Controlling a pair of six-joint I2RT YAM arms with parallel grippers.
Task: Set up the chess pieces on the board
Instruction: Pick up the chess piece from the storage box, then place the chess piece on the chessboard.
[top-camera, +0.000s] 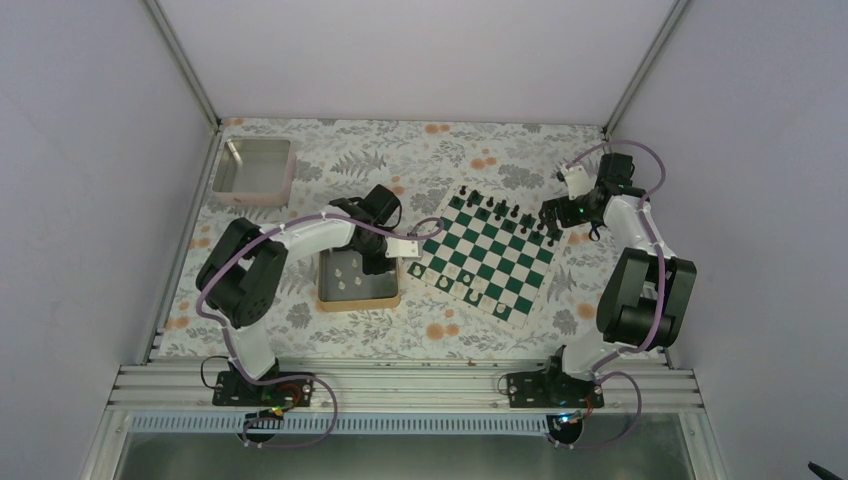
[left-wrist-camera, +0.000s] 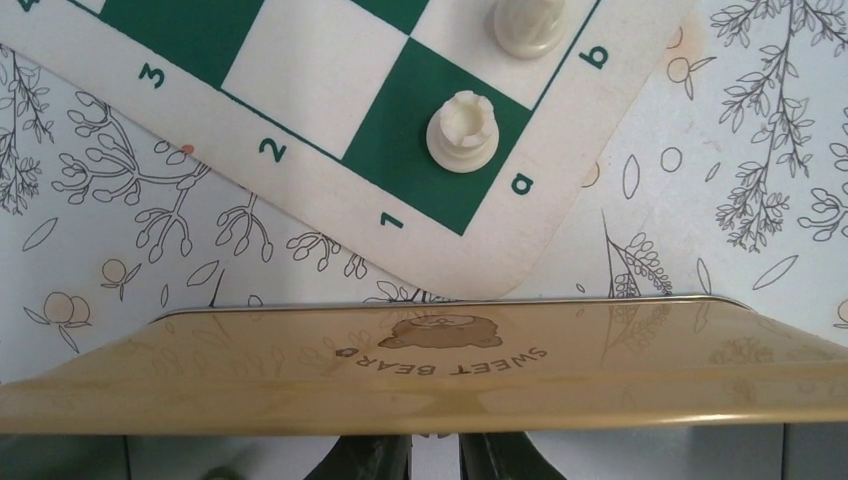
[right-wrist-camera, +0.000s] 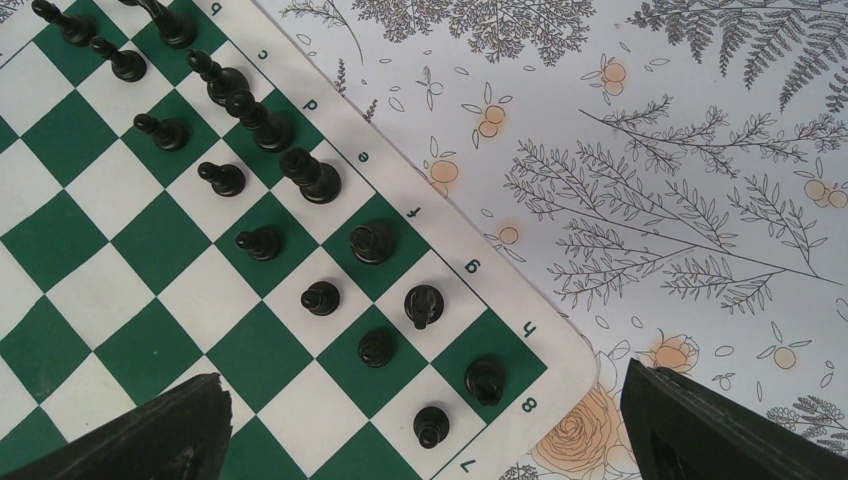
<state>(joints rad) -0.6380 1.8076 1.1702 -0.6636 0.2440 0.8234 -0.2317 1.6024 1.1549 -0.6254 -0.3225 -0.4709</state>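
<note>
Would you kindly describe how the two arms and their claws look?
The left arm and right arm both have white links, bulky black joint housings and looping purple cables, with a white block at each wrist. Each claw's fingers are black.

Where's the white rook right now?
Left wrist view: the white rook stands on the board's green a1 corner square, next to another white piece on b1, just past the gold tin's wall.

The tin (left-wrist-camera: 440, 365) had SWEET BEAR on its gold side, upside down. The board (left-wrist-camera: 330, 212) border read 1, 2, 3, a, b at one corner and c to h, 7, 8 at the other.
</note>
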